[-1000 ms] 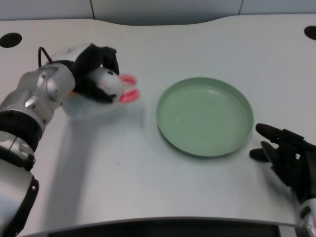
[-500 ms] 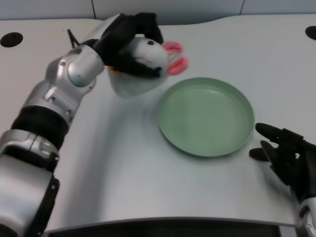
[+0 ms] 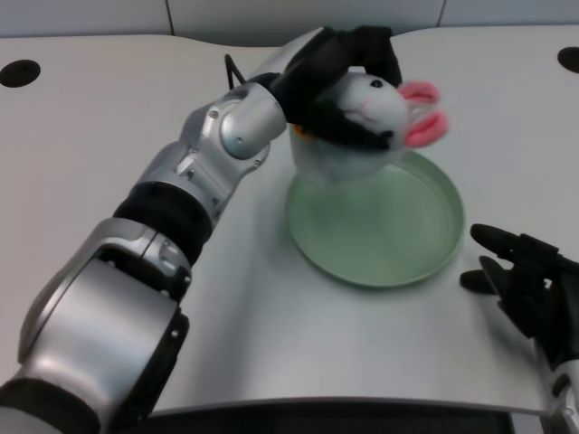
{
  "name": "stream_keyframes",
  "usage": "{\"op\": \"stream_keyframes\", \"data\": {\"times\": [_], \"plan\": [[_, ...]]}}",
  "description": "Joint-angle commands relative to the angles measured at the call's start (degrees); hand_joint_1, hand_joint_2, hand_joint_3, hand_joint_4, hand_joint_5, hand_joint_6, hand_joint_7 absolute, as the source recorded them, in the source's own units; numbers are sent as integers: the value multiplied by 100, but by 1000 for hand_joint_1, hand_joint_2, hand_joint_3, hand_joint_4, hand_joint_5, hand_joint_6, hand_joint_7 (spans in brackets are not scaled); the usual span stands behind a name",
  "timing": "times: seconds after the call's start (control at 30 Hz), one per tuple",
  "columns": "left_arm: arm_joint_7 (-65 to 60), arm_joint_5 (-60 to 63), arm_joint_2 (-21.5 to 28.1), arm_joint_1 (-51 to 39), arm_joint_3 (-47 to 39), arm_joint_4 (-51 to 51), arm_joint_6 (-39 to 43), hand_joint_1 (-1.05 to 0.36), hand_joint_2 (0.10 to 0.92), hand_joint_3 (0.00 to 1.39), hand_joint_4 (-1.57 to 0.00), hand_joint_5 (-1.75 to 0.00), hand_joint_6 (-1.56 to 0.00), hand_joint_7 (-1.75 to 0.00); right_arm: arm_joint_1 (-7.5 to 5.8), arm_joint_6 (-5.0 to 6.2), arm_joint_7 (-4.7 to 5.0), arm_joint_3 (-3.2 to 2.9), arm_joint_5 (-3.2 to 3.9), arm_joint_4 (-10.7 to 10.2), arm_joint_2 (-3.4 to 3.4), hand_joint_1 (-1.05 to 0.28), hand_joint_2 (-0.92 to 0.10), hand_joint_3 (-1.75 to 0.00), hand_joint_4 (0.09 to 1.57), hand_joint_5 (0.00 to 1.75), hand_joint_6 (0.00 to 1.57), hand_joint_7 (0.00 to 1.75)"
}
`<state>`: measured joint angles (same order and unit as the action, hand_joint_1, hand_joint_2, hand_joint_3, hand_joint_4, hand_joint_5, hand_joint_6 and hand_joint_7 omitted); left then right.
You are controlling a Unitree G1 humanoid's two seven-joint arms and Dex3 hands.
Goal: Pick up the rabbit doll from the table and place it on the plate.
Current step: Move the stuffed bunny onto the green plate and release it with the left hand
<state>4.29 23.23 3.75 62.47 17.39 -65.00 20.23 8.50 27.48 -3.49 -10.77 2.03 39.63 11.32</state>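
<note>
1. Left hand (image 3: 339, 68): fingers (image 3: 375, 50) wrapped around rabbit doll (image 3: 371, 122), holding it off the bench (image 3: 136, 108).
2. Doll: white, pink ears pointing right, hangs under fingers.
3. Green plate (image 3: 398, 244): directly below doll, at plate's far-left rim.
</note>
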Motion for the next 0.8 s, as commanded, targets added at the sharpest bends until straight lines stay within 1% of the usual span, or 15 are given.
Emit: {"op": "stream_keyframes", "data": {"times": [0.03,0.07,0.13,0.17,0.27,0.33,0.37,0.4,0.5,0.6,0.67,0.7,0.77,0.8], "plan": [[-119,71,-163,280,48,-285,-71,-228,874,9,-857,-1746,-665,-1746,7,10,39,16,-10,23,-4,-420,-921,-185,799,747,978,6],[-144,76,-202,305,54,-360,-62,-235,872,9,-859,-1746,-667,-1746,13,20,28,10,3,45,-2,-416,-921,-186,798,747,976,6],[-178,53,-259,329,33,-489,-22,-238,865,5,-863,-1746,-676,-1746,26,100,-84,-26,119,105,-24,-403,-921,-183,798,748,982,8],[-189,46,-271,337,26,-526,-7,-238,864,4,-864,-1746,-680,-1746,28,119,-117,-35,155,115,-32,-398,-921,-182,798,750,983,9],[-327,179,-311,360,131,-649,31,-255,866,6,-875,-1746,-675,-1746,0,135,-86,-10,93,85,-11,-407,-921,-185,804,758,983,9],[-364,269,-335,378,196,-722,19,-259,870,8,-888,-1746,-682,-1746,-36,37,-37,-1,63,-4,-16,-407,-921,-189,801,759,981,8],[-374,304,-346,387,217,-754,2,-257,869,7,-892,-1746,-687,-1746,-53,3,-40,-4,74,-45,-23,-406,-921,-190,800,759,981,8],[-376,326,-355,395,232,-784,-21,-250,863,5,-893,-1746,-691,-1746,-62,-4,-50,-7,88,-61,-27,-406,-921,-190,801,759,982,8],[-359,373,-369,405,269,-848,-114,-230,854,1,-897,-1746,-705,-1746,-94,11,-78,-7,102,-90,-23,-406,-921,-192,792,754,977,5],[-348,460,-372,403,338,-904,-233,-215,851,1,-886,-1746,-706,-1746,-124,27,-74,-4,94,-115,-22,-414,-921,-191,789,752,974,3],[-296,455,-365,374,326,-933,-238,-199,855,4,-862,-1746,-689,-1746,-140,73,-71,8,67,-119,-9,-419,-921,-193,786,748,969,1],[-244,438,-364,364,306,-949,-253,-193,858,5,-855,-1746,-684,-1746,-150,75,-80,6,75,-129,-10,-419,-921,-195,785,746,968,1],[-174,435,-362,357,297,-968,-295,-194,863,8,-846,-1746,-675,-1746,-172,58,-80,6,81,-162,-13,-421,-921,-197,784,744,966,0],[-163,453,-361,351,310,-977,-309,-207,862,8,-832,-1746,-669,-1746,-185,29,-80,2,93,-190,-20,-422,-921,-197,784,743,967,1]]}}
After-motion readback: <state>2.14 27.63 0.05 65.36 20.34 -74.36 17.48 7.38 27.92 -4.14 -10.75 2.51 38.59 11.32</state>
